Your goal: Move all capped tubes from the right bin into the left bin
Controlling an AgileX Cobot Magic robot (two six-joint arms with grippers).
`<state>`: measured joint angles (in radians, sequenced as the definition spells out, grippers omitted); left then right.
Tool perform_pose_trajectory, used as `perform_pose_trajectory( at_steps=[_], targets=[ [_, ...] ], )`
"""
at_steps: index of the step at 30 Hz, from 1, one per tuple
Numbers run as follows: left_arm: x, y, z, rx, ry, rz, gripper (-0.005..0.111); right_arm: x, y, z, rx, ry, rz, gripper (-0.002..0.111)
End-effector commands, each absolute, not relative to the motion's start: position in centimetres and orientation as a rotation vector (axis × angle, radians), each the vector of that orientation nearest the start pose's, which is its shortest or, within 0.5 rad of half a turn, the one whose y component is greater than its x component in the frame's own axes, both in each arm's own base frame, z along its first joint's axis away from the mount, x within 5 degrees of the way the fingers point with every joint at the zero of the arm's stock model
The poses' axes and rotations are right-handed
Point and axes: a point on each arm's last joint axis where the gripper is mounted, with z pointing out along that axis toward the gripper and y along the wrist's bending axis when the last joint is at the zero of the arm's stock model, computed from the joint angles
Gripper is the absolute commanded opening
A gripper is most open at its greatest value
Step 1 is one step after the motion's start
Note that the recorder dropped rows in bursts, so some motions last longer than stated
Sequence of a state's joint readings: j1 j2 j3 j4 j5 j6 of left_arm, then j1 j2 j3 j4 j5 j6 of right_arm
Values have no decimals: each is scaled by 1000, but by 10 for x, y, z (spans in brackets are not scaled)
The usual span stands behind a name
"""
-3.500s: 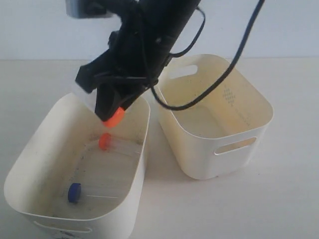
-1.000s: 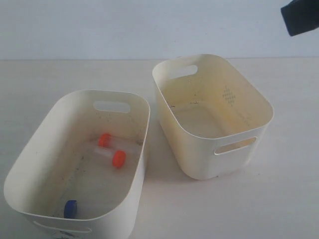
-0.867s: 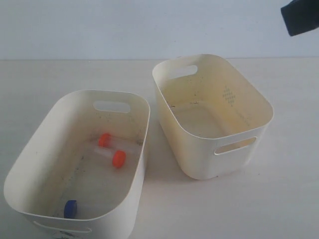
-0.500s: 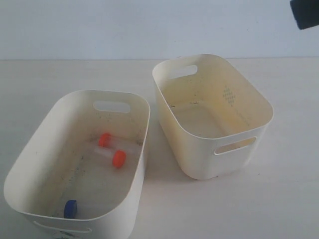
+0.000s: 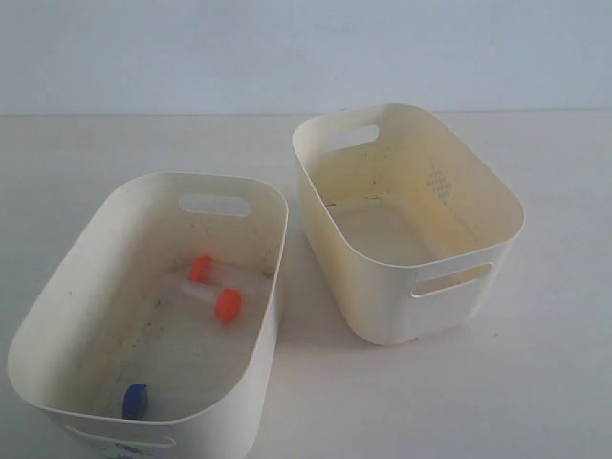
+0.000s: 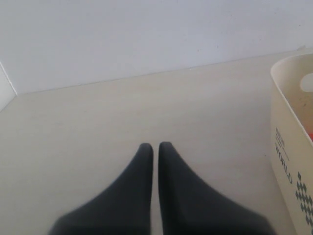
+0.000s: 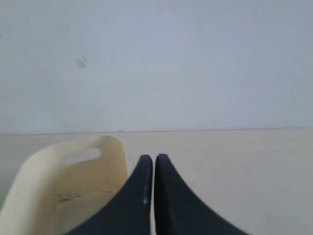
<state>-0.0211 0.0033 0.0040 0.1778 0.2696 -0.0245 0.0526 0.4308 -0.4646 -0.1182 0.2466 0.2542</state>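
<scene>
Three tubes lie on the floor of the left bin point(image 5: 91, 251). Two orange-capped tubes point(image 5: 200, 269) point(image 5: 228, 305) are just beside each other near the middle, and a blue-capped tube point(image 5: 136, 401) is at the near end, well apart from them. The right bin point(image 5: 469, 191) stands upright on the tabletop point(image 5: 535, 382), just beside the left bin. The left gripper point(image 6: 152, 146) hangs over the tabletop near the left bin's outer wall, jaws pressed together. The right gripper point(image 7: 150, 157) has its jaws pressed together too.

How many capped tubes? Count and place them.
3, all in the left bin: two orange-capped tubes mid-floor, one blue-capped tube by its near wall, which may hide more.
</scene>
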Motion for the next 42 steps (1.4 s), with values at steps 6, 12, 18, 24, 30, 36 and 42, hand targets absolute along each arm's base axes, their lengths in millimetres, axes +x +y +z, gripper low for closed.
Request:
perform_pose_trajectory(
  at_steps=[6, 12, 18, 24, 30, 36, 42],
  targets=[
    [55, 3, 190, 101, 1740, 124, 4, 68, -2, 215, 92, 1570, 34, 1],
    [55, 3, 190, 101, 1740, 124, 4, 56, -3, 205, 104, 1567, 26, 1],
    [55, 3, 190, 101, 1740, 124, 4, 55, -3, 187, 85, 1766, 4, 1],
    [55, 3, 190, 101, 1740, 124, 4, 54, -2, 184, 62, 1807, 0, 1],
    [55, 3, 190, 101, 1740, 124, 4, 54, -2, 184, 62, 1809, -1, 1],
    [55, 3, 190, 101, 1740, 124, 4, 54, -2, 184, 66, 1806, 3, 1],
    [55, 3, 190, 101, 1740, 124, 4, 54, -2, 184, 66, 1806, 3, 1]
  ],
)
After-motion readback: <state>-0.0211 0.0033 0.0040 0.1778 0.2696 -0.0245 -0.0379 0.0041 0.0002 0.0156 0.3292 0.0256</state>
